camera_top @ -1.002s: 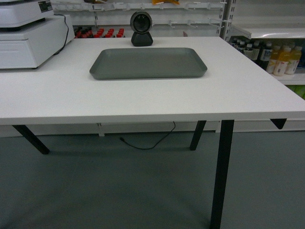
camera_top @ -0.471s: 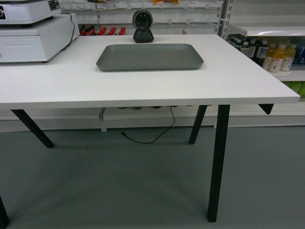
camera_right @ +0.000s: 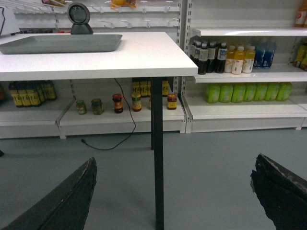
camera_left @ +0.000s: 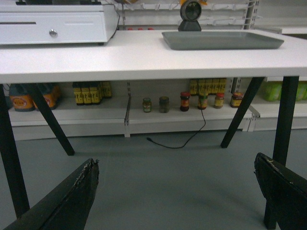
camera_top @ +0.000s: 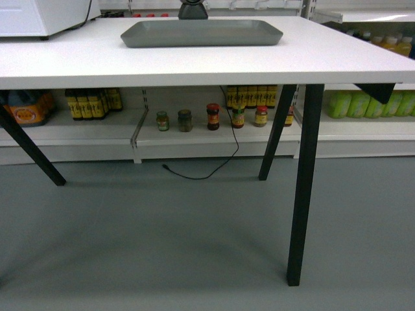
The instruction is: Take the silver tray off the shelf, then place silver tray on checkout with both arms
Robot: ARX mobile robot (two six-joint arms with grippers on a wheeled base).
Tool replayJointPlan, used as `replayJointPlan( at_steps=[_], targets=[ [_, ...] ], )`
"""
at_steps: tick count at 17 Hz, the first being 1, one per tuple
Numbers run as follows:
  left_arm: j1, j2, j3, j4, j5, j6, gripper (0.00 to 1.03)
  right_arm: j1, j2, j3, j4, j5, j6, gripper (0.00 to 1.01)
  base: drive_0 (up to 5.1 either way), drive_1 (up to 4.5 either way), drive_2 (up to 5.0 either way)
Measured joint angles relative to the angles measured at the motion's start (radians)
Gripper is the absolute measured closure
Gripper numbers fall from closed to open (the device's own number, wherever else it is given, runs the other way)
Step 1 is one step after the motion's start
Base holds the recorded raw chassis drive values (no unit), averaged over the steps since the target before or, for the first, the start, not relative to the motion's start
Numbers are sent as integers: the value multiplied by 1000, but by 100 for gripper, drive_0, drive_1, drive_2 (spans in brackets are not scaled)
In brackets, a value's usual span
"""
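1. the silver tray lies flat on the white table, toward its far side, just in front of the scanner.
2. the left end effector points level forward, spread wide, holding nothing.
3. the right end effector is likewise spread wide and empty.
4. jars stand on the low shelf behind the table.

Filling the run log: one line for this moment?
tray: flat on checkout | left tool: open, empty | right tool: open, empty
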Motion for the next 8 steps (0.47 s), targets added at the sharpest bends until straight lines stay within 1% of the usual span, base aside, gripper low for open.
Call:
replayJointPlan(
  at_steps=[8],
  targets=[
    [0, 0, 0, 0, -1, 2, 5, 0, 0, 0, -1, -1, -2, 3, 0, 0, 0]
  ],
)
